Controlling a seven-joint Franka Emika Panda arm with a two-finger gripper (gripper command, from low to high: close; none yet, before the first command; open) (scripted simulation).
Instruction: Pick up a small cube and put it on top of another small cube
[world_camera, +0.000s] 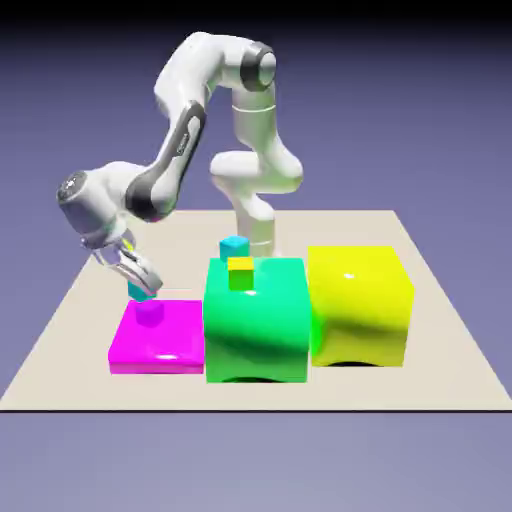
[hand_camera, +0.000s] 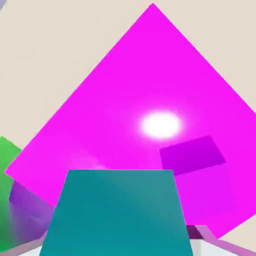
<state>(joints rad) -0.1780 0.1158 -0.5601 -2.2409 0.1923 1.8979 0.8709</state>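
Gripper carries teal cube above the magenta slab

Gripper (world_camera: 141, 283) jaws are clenched on the small teal cube (world_camera: 143, 290), which hangs just above the magenta slab near its far edge. In the hand view that cube (hand_camera: 117, 212) fills the bottom middle and hides the finger tips, which fits a firm, centred grasp.

Largest first: the table (world_camera: 60, 340) carries three big pieces in a row. At the exterior view's right sits the yellow block (world_camera: 360, 305); touching or just beside it stands the green block (world_camera: 256, 325), and to the exterior view's left lies the low magenta slab (world_camera: 160, 340). The slab's flat top gives the target a level seat, and its low height leaves the arm room to come in from above.

On the green block sits a tiny yellow cube (world_camera: 241, 274), and behind it shows the second teal cube (world_camera: 234, 246); both stand well apart from the gripper.

The magenta-purple cube (world_camera: 150, 313) rests on the slab, just below and slightly toward the exterior view's right of the held cube. In the hand view it (hand_camera: 192, 155) lies off-centre, so my judgement is that the held cube is not yet lined up over it. The next move likely calls for a small sideways shift, then a gentle descent; letting go early could tip the teal cube off the edge.
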